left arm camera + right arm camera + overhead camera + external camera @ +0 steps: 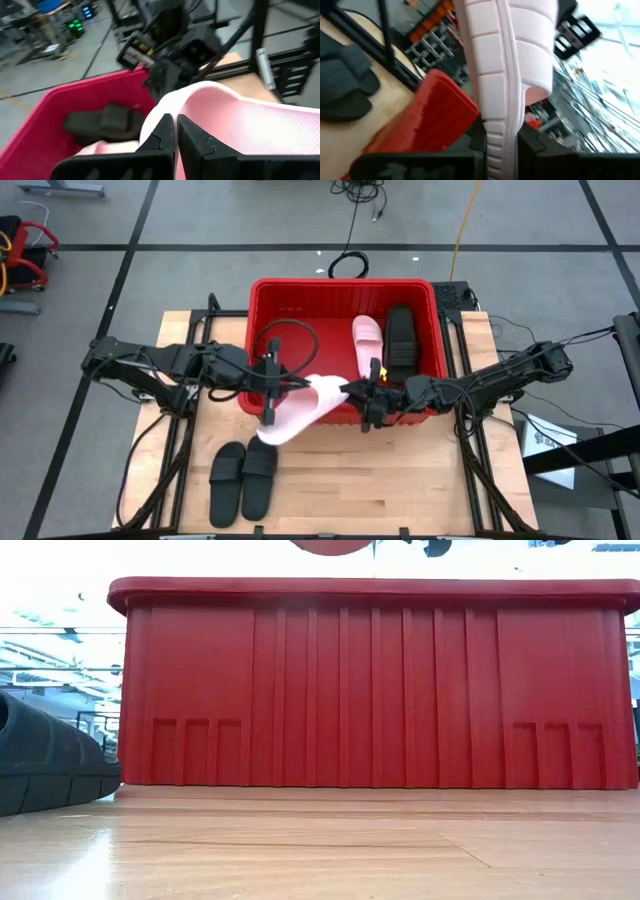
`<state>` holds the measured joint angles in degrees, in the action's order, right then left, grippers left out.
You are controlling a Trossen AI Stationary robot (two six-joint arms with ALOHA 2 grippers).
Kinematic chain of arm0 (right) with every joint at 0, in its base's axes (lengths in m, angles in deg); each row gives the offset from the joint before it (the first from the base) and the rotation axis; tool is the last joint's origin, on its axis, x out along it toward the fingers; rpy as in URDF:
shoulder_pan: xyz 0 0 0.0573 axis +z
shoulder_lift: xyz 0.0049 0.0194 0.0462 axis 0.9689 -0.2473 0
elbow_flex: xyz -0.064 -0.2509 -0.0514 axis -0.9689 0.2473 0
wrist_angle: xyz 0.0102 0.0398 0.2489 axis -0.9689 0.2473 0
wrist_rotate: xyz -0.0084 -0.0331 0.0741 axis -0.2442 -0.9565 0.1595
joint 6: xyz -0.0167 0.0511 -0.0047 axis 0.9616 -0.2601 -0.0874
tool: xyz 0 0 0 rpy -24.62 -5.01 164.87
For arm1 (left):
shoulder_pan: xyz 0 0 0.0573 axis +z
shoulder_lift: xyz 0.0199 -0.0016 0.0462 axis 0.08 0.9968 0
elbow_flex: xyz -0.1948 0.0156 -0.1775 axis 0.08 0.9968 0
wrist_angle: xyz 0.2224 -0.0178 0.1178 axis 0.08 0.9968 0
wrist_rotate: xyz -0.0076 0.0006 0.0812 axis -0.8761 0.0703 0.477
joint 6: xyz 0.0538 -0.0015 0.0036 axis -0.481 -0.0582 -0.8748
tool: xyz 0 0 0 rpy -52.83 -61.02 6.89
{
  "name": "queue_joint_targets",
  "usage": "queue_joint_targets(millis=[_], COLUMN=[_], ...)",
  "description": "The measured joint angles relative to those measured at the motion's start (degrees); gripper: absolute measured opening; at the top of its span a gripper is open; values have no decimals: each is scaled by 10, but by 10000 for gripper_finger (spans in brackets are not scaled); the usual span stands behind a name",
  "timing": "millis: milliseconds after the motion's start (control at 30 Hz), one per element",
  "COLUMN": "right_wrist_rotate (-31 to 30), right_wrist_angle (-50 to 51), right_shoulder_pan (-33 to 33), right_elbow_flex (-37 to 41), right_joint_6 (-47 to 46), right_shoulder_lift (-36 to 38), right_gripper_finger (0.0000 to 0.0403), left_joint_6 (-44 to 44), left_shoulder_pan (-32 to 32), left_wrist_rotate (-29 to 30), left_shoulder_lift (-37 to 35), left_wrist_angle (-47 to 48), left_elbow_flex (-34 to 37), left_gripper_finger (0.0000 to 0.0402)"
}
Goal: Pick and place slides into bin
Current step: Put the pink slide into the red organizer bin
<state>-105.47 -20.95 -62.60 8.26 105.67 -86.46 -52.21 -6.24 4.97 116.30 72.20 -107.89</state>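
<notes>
Pink slide (300, 408): one, pale, held in the air between both grippers over the near rim of the bin (270, 295), tilted, its lower end hanging out over the table (420, 480).

Left gripper (268, 380): fingers shut tight on the slide's edge, as the left wrist view shows with the pink sole pinched between the two dark fingertips (165, 132).

Right gripper (368, 392): narrowed onto the opposite end of the same slide; the right wrist view has the ribbed sole edge (495, 100) running down between its fingers, apparently gripped.

Arm pose: both arms reach inward from the table's sides, forearms roughly level, wrists meeting at the bin's front wall.

Step in hand, by judgement: a two-handed transfer or carry into the bin. Done well, one gripper lets go only once the other's hold is sure, and the slide clears the rim before release.

Other stock: one pink slide (366, 338) and one black slide (401, 338) lying in the bin; black pair (242, 478) on the table, near the front edge.
</notes>
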Motion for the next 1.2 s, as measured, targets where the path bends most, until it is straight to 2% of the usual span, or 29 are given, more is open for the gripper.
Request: queue_joint_targets(millis=[167,333,633,933,1067,1200], right_wrist_rotate=[-20,-22,-16,-26,41,95], right_wrist_angle=[17,14,19,79,99,116], right_shoulder_pan=[0,0,-29,-99,-148,-206], right_elbow_flex=[0,0,0,0,0,-1], right_joint_6=[-19,-27,-150,-288,-378,-496], right_shoulder_lift=[19,32,54,118,135,139], right_gripper_finger=[35,35,35,35,35,34], left_joint_6=[1,5,16,-24,-60,-95], left_shoulder_pan=[0,0,0,-3,-3,-3], left_wrist_rotate=[30,30,37,90,112,159], left_shoulder_lift=[-19,-43,-80,-126,-144,-160], left_wrist_angle=[28,35,46,89,85,86], left_elbow_flex=[0,0,0,0,0,0], left_gripper_finger=[21,65,150,168,168,168])
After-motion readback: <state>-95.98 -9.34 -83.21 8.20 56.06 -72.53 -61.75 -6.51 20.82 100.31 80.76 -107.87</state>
